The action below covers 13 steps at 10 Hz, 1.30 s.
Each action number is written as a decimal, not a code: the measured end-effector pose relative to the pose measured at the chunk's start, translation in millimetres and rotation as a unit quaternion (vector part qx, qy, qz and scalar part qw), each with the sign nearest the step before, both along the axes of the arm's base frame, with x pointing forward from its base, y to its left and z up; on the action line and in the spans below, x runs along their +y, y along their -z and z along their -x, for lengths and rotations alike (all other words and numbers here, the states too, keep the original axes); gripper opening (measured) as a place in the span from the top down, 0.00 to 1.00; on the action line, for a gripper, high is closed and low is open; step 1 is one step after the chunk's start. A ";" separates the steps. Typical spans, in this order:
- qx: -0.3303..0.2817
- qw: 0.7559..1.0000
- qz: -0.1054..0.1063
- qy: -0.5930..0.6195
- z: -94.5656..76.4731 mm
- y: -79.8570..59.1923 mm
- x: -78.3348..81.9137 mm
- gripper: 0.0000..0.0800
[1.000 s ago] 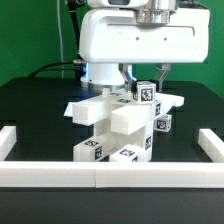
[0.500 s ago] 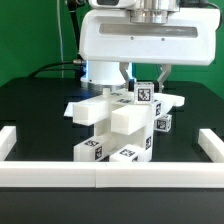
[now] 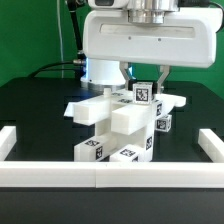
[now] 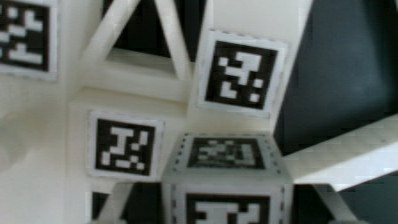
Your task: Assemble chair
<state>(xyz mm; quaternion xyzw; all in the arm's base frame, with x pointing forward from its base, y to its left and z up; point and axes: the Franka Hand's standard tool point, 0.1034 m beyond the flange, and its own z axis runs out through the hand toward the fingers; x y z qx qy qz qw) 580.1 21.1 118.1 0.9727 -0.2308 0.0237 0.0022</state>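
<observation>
Rail [image 3: 100, 176], low and white, ran along the front of the black table [image 3: 35, 105]. Its raised end on the exterior view's left stood well apart from everything else. Behind that end, a dark cable [image 3: 58, 66] trailed across the table in front of the green backdrop [image 3: 30, 40].

In the middle stood the chair [image 3: 118, 125], a half-built cluster of chunky white blocks. One slab jutted toward the exterior view's left, a thick block sat at the centre, and tagged pieces lay at its foot just behind the rail. A tagged cube sat at the top of the cluster.

The gripper [image 3: 143, 78] hung directly over that cube, beneath the arm's broad white housing [image 3: 140, 40], with one grey finger [image 3: 126, 75] on either side. The fingers were gripping the cube.

In the wrist view the chair's tagged faces [image 4: 238, 70] filled the picture at close range, somewhat blurred, with dark table beside them. On the exterior view's right stood the rail's other raised end, again well apart from the chair.
</observation>
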 end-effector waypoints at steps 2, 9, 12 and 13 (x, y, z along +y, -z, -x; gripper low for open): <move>-0.001 0.998 -0.003 0.063 0.1 0.2 0.8 0.64; -0.001 0.993 -0.009 0.119 0.2 0.8 2.9 0.29; 0.000 1.000 -0.004 0.024 0.2 0.9 3.5 0.19; 0.001 1.000 -0.002 -0.011 0.3 1.0 5.0 0.19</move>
